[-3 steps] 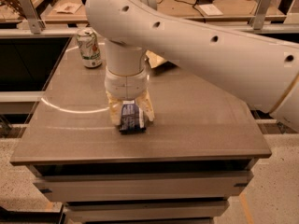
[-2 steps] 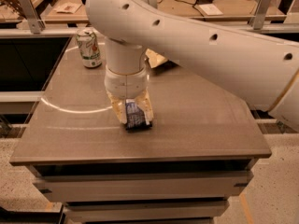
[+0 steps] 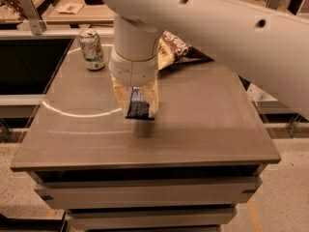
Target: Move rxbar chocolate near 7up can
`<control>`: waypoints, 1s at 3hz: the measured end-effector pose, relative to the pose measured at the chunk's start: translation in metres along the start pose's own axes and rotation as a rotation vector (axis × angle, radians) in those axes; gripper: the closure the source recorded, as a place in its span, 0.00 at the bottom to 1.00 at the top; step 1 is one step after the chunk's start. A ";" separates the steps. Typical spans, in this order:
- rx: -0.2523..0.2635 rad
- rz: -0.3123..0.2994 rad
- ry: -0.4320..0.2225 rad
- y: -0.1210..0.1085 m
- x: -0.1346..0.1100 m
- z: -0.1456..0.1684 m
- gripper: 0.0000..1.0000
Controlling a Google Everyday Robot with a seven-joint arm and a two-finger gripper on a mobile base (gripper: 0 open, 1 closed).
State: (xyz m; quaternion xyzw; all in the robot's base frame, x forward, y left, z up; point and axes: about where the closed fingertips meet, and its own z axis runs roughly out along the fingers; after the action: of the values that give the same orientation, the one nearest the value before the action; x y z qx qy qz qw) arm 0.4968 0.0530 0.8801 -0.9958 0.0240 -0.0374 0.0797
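The 7up can (image 3: 91, 49) stands upright at the far left of the table, whitish with green markings. My gripper (image 3: 137, 102) hangs below the big white arm over the middle of the table. It is shut on the rxbar chocolate (image 3: 139, 106), a small dark blue bar that sticks out between the tan fingers (image 3: 119, 94). The bar is held above the tabletop and casts a shadow below it. The bar is to the right of the can and nearer the front, well apart from it.
A yellow-and-brown chip bag (image 3: 176, 50) lies at the back of the grey table (image 3: 203, 129), partly behind the arm. A wooden desk (image 3: 72, 8) with clutter stands behind. A dark gap lies left of the table.
My gripper has lifted the rxbar off the tabletop; a shadow now shows under it. The camera view has not shifted, so the table appears the same size and the can sits at the same place in the frame.
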 end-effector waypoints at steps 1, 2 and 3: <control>0.141 0.068 0.065 -0.005 0.021 -0.023 1.00; 0.362 0.079 0.093 -0.015 0.051 -0.038 1.00; 0.623 0.007 0.085 -0.031 0.076 -0.054 1.00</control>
State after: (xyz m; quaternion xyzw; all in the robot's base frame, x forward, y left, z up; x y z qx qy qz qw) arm 0.5701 0.0708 0.9432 -0.9210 0.0183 -0.0841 0.3800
